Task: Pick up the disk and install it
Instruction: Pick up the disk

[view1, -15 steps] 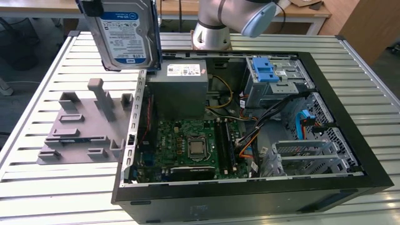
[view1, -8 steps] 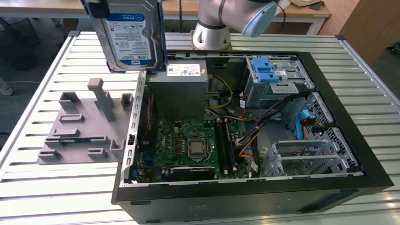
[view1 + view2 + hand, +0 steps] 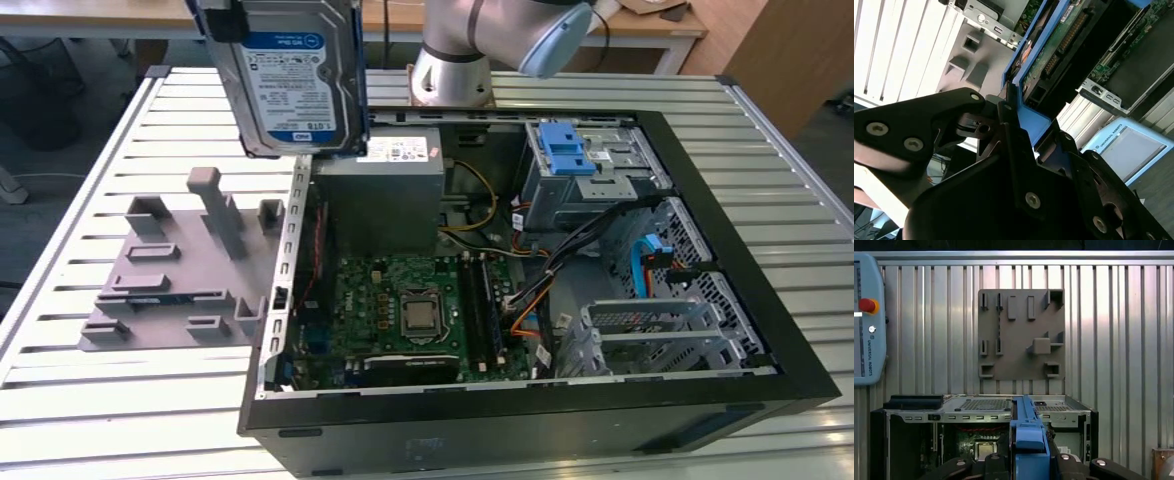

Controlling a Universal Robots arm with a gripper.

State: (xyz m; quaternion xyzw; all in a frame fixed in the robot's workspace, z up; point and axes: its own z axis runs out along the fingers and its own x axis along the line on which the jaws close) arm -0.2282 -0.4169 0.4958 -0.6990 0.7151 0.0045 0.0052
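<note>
Surface (image 3: 120,420): pale slatted metal, carrying everything.
Computer case (image 3: 507,440): black, lying open, centre and right of the exterior view.
Motherboard (image 3: 400,320): green, on the case floor.
Grey box (image 3: 380,200): white sticker, just above the motherboard in frame.
Drive cage (image 3: 587,170): grey, blue tabs, upper right inside the case.
Fixture plate (image 3: 174,290): grey, raised blocks, left of the case.
Teach pendant (image 3: 869,320): red button, on the slats.

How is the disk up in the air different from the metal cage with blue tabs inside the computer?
The disk hangs upright in the air, clamped by the gripper; the cage sits inside the computer case. The disk is a flat slab with a white-and-blue label; the cage is a boxy frame. Both are grey metal with blue plastic parts.
</note>
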